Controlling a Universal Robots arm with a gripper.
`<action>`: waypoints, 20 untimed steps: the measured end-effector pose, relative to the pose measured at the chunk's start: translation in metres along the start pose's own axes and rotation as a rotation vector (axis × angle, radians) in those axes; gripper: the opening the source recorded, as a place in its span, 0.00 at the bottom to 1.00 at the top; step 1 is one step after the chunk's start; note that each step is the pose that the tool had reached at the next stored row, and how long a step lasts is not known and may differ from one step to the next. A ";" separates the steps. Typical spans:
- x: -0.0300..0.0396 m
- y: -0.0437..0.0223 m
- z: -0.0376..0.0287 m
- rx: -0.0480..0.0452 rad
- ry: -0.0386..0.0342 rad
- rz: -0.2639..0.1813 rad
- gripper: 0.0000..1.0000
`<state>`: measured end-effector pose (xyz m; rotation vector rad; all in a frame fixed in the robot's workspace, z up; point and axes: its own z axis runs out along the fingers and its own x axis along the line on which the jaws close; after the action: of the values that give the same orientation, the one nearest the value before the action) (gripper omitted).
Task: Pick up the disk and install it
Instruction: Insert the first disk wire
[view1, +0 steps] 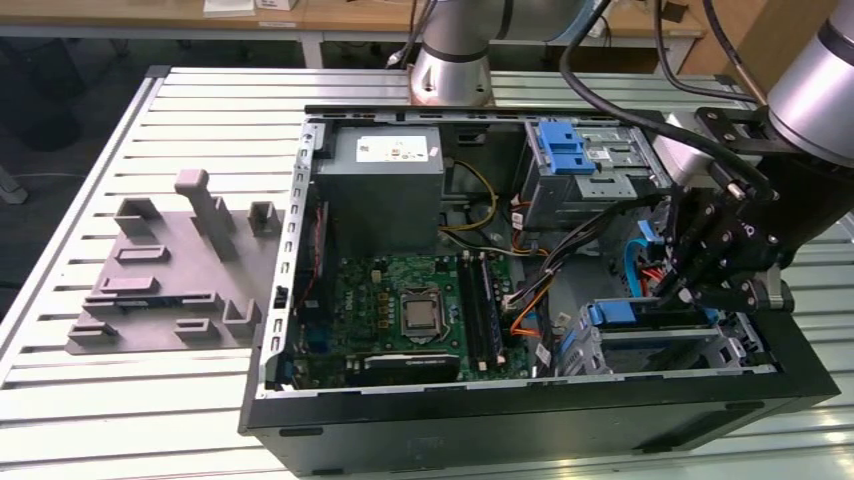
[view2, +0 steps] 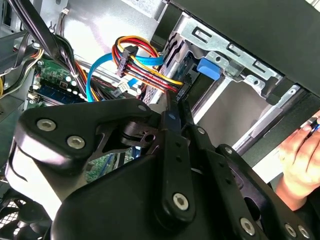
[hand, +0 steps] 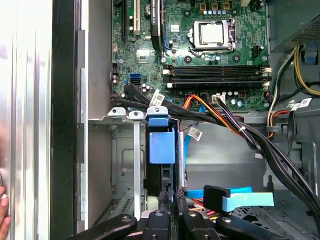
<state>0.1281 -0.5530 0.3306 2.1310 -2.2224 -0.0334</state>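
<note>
In the exterior view the black gripper (view1: 694, 285) hangs over the open computer case (view1: 534, 415) at the metal drive cage (view1: 667, 345) on that view's right, where the disk (view1: 638, 313) stands on edge in its slot, its blue plastic carrier uppermost. The second wrist view shows the matte black fingers (view2: 172, 135) pressed close around a thin dark edge near bundled cables (view2: 135, 62), which could snag. In the first wrist view the disk's glossy blue tab (hand: 162, 141) sits between stamped rails; a tilt might jam it.
</note>
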 end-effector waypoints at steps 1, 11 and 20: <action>0.0000 -0.0001 0.0000 0.0000 -0.0001 0.000 0.16; 0.0000 -0.0024 -0.0032 -0.0062 0.0003 0.000 0.24; -0.0002 -0.0105 -0.0073 -0.0277 0.0011 -0.001 0.11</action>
<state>0.1390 -0.5530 0.3372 2.1174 -2.2072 -0.0627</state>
